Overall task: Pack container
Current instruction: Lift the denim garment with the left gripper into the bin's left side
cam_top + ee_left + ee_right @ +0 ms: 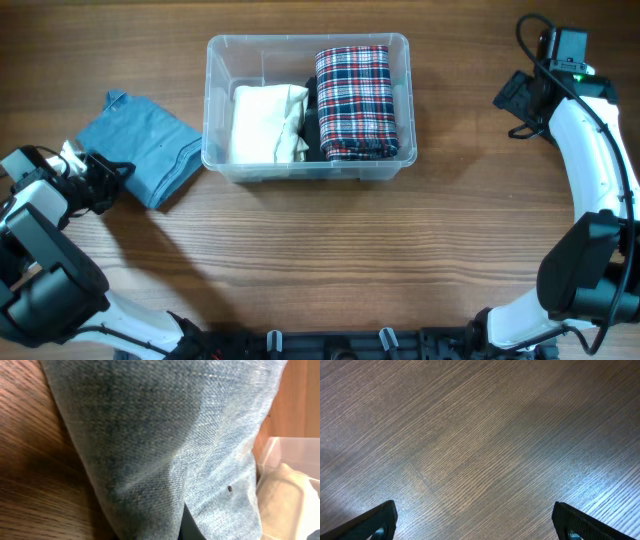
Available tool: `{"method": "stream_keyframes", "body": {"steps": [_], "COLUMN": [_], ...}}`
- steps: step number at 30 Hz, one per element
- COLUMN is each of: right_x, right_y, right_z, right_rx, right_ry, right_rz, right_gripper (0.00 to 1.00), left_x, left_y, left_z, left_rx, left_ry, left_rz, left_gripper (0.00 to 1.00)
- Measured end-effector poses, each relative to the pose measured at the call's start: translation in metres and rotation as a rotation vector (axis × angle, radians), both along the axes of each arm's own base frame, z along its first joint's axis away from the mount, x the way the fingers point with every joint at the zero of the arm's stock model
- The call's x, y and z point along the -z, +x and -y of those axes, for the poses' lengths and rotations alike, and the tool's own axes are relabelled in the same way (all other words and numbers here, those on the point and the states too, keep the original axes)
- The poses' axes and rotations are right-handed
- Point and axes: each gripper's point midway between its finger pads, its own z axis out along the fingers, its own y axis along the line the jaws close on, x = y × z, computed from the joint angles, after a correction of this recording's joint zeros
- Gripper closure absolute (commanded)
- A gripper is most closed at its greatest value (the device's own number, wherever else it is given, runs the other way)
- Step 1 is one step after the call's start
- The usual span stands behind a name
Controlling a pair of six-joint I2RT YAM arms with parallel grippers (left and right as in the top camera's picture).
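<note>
Container (300, 173), clear plastic, rounded corners, seemingly part-filled

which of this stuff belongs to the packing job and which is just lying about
Part of the job: container, with plaid cloth and cream cloth inside; denim cloth beside it; left gripper at the denim's edge.
Not part of it: wooden table; right gripper, open over the wood.
</note>
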Motion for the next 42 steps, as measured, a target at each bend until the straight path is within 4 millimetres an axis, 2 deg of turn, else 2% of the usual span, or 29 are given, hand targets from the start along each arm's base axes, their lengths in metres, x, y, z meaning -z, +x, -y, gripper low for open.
{"method": "stream_keyframes", "body": {"steps": [2,5,6,7,8,10,12,13,14,16,18,19,21,24,26,29,35,37,42], "right_x": [0.0,0.0,0.0,0.0,0.0,0.0,0.0,0.0,0.0,0.0,0.0,0.0,0.0,0.0,0.0,0.0,0.0,0.0,0.0], "right_y": [0.0,0.0,0.0,0.0,0.0,0.0,0.0,0.0,0.0,0.0,0.0,0.0,0.0,0.0,0.0,0.0,0.0,0.0,0.0], "right_z": [0.0,0.0,0.0,0.0,0.0,0.0,0.0,0.0,0.0,0.0,0.0,0.0,0.0,0.0,0.0,0.0,0.0,0.0,0.0], "right_rx": [0.0,0.0,0.0,0.0,0.0,0.0,0.0,0.0,0.0,0.0,0.0,0.0,0.0,0.0,0.0,0.0,0.0,0.0,0.0], "right_ry": [0.0,0.0,0.0,0.0,0.0,0.0,0.0,0.0,0.0,0.0,0.0,0.0,0.0,0.0,0.0,0.0,0.0,0.0,0.0], "right_rz": [0.0,0.0,0.0,0.0,0.0,0.0,0.0,0.0,0.0,0.0,-0.001,0.0,0.0,0.0,0.0,0.001,0.0,0.0,0.0], "right_gripper": [0.0,0.0,0.0,0.0,0.0,0.0,0.0,0.0,0.0,0.0,0.0,0.0,0.01,0.0,0.0,0.0,0.0,0.0,0.0], "left_x": [-0.016,-0.064,-0.097,-0.117,-0.15,-0.208,-0.264,-0.293,-0.313,-0.342,-0.359,-0.362,-0.359,-0.338,-0.315,-0.271,-0.193,-0.177,-0.152], "left_y": [0.006,0.024,0.034,0.037,0.041,0.04,0.03,0.02,0.011,-0.004,-0.016,-0.02,-0.021,-0.011,0.001,0.027,0.064,0.069,0.074], "left_z": [0.003,0.009,0.01,0.011,0.013,0.024,0.044,0.06,0.077,0.111,0.15,0.171,0.199,0.235,0.251,0.258,0.244,0.242,0.247], "left_rx": [0.004,0.046,0.071,0.084,0.102,0.147,0.204,0.243,0.278,0.361,0.467,0.528,0.613,0.718,0.761,0.754,0.659,0.645,0.656], "left_ry": [-0.027,-0.052,-0.041,-0.034,-0.021,0.021,0.087,0.12,0.144,0.163,0.149,0.122,0.069,-0.029,-0.092,-0.143,-0.129,-0.129,-0.106], "left_rz": [0.042,0.185,0.275,0.324,0.399,0.53,0.656,0.721,0.767,0.845,0.905,0.921,0.921,0.868,0.804,0.678,0.477,0.436,0.387], "left_gripper": [0.96,0.96,0.96,0.96,0.96,0.96,0.96,0.96,0.96,0.96,0.96,0.96,0.96,0.96,0.96,0.96,0.96,0.96,0.96]}}
